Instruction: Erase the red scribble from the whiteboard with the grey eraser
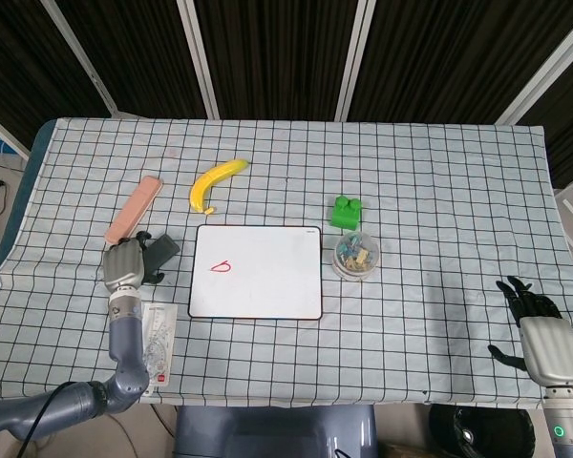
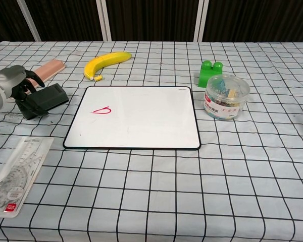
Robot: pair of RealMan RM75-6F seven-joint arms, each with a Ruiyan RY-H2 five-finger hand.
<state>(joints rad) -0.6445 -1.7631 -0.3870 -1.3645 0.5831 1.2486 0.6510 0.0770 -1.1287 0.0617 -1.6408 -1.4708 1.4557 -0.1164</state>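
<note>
Nearest the robot, a clear ruler set [image 2: 12, 174] lies at the bench [image 2: 192, 191] edge on the left, and it could snag the left forearm if the arm drags low on its way to the board. Over on the far right the right hand [image 1: 544, 334] hovers idle with its fingers spread and holding nothing, well apart from everything, so it poses little risk.

The whiteboard [image 2: 141, 118] lies flat in the middle, with the red scribble [image 2: 101, 110] near its left edge. The board looks light and nothing pins it down (no clamp, no second hand on it), so a hard sideways wipe could shove it into the jar of clips [image 2: 226, 97] or skew it on the cloth.

Just left of the board sits the grey eraser [image 2: 43, 101], and the left hand [image 2: 12, 83] is on its far-left end with the fingers [image 2: 36, 78] curled over the top. Whether they truly clamp it I cannot tell; it appears a partial, off-centre hold. Lifted that way, the eraser could pivot and drop, or meet the board on an edge and smear the mark.

Behind the hand lies a pink bar [image 2: 45, 69], touching or nearly so, which a clumsy lift might knock. The banana [image 2: 107, 63] and green block [image 2: 210, 73] lie farther back, out of the way.
</note>
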